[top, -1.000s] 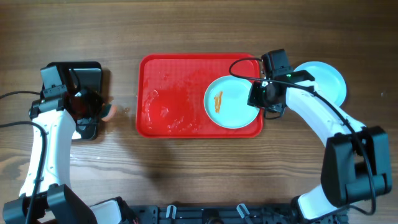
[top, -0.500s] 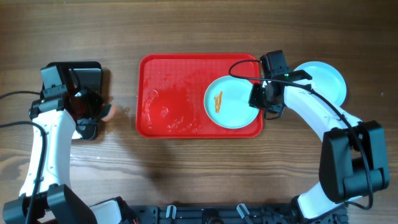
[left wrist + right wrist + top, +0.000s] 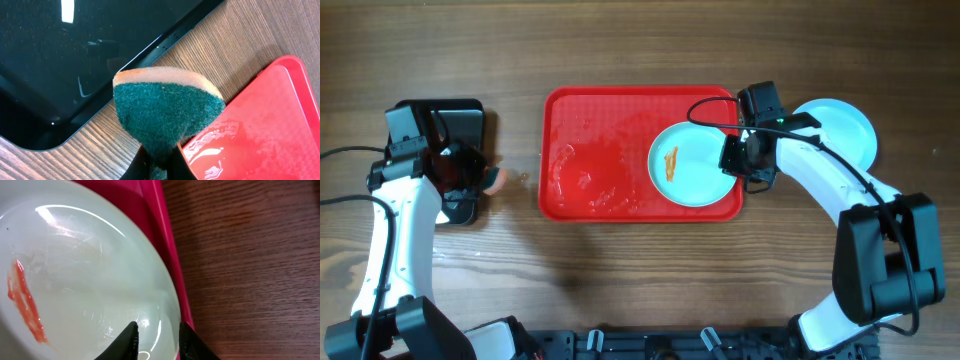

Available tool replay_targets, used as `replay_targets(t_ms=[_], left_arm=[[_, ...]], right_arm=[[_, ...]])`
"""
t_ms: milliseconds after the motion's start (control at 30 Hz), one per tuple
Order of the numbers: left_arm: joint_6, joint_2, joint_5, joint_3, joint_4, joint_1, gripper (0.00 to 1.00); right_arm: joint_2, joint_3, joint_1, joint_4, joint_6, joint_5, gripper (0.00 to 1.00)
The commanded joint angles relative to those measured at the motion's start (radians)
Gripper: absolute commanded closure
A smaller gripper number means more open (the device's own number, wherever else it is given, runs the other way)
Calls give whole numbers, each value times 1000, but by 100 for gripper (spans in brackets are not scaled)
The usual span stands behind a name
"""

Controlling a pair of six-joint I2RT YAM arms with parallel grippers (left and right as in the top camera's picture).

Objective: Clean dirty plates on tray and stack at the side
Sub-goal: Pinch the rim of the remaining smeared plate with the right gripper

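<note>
Plate (image 3: 690,165): smeared, at right end of tray (image 3: 590,110), nearer right tool (image 3: 159,331).
Right tool: spread astride plate's right rim.
Left tool (image 3: 158,167): pinching sponge (image 3: 167,107), well apart.

Red tray (image 3: 610,130): big rectangle, rounded corners, raised rim, flat on desk (image 3: 620,40), wet shine over left-middle. Dirty plate (image 3: 692,164): pale blue, round, shallow, flat in tray's right end, close up to right rim, orange smear left of centre. Second plate (image 3: 845,130): same look, off tray, on desk just right, only partly visible.
</note>
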Motion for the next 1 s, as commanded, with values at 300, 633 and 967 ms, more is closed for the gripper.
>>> replay_targets(t_ms=[300, 633, 967], left_arm=[[20, 8, 15, -6, -1, -4, 96], [20, 8, 15, -6, 0, -4, 96], [20, 8, 15, -6, -1, -4, 96]], right_arm=[[25, -13, 3, -58, 0, 71, 67], [25, -13, 3, -39, 1, -21, 80], [26, -13, 3, -52, 1, -5, 78]])
